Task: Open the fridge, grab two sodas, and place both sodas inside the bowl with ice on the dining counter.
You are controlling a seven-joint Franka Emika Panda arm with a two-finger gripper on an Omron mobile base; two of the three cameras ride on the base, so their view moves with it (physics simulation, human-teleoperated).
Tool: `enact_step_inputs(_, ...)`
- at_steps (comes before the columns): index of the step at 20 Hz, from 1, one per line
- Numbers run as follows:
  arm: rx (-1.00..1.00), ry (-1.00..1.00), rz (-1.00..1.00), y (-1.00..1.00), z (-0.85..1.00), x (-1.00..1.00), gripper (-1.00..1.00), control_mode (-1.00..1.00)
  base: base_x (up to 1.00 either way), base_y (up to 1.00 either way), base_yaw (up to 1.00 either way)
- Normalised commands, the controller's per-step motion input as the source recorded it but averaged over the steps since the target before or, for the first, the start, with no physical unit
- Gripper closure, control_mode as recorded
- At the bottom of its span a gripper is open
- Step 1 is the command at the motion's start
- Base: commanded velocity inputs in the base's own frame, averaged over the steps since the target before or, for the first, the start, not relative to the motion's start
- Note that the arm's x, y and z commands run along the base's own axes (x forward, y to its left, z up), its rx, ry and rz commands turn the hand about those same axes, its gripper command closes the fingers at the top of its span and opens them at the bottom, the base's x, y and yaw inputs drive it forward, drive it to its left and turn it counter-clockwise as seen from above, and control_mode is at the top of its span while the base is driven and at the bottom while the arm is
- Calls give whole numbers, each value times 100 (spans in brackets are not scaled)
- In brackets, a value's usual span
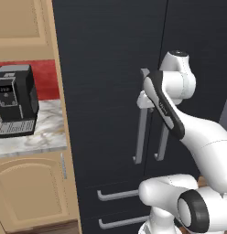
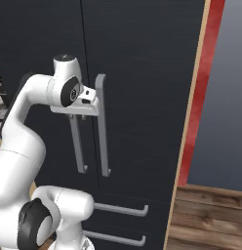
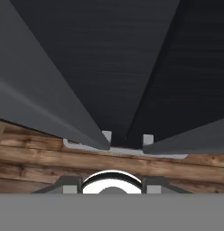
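The fridge (image 1: 106,68) stands with both black-navy doors closed. Two long grey bar handles flank the seam: the left handle (image 1: 142,132) and the right handle (image 2: 102,127). My gripper (image 1: 143,99) is up near the tops of both handles, its hand (image 2: 91,100) lying over the seam. It is open. In the hand view I look steeply down the doors, with the left handle (image 3: 50,90) on one side and the right handle (image 3: 195,135) on the other, and nothing between the fingers. The sodas, the bowl and the dining counter are out of view.
Left of the fridge a black coffee machine (image 1: 14,98) sits on a marbled worktop (image 1: 40,137) over tan cabinets (image 1: 33,192). Two grey drawer handles (image 1: 117,194) run low on the fridge. To the right are a red wall strip (image 2: 201,97) and wood floor (image 2: 211,215).
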Motion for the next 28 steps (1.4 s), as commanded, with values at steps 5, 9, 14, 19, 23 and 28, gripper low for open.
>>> enact_step_inputs(5, 0, 0, 0, 0, 0, 0, -100, 100, -3, 0, 0)
enact_step_inputs(9, 0, 0, 0, 0, 0, 0, -100, 100, -35, -26, 0)
enact_step_inputs(14, 0, 0, 0, 0, 0, 0, -100, 100, -38, -39, 0)
enact_step_inputs(19, 0, 0, 0, 0, 0, 0, -100, 100, -40, -18, 0)
enact_step_inputs(23, 0, 0, 0, 0, 0, 0, -100, 100, -41, -14, 0)
enact_step_inputs(28, 0, 0, 0, 0, 0, 0, -100, 100, -38, -14, 0)
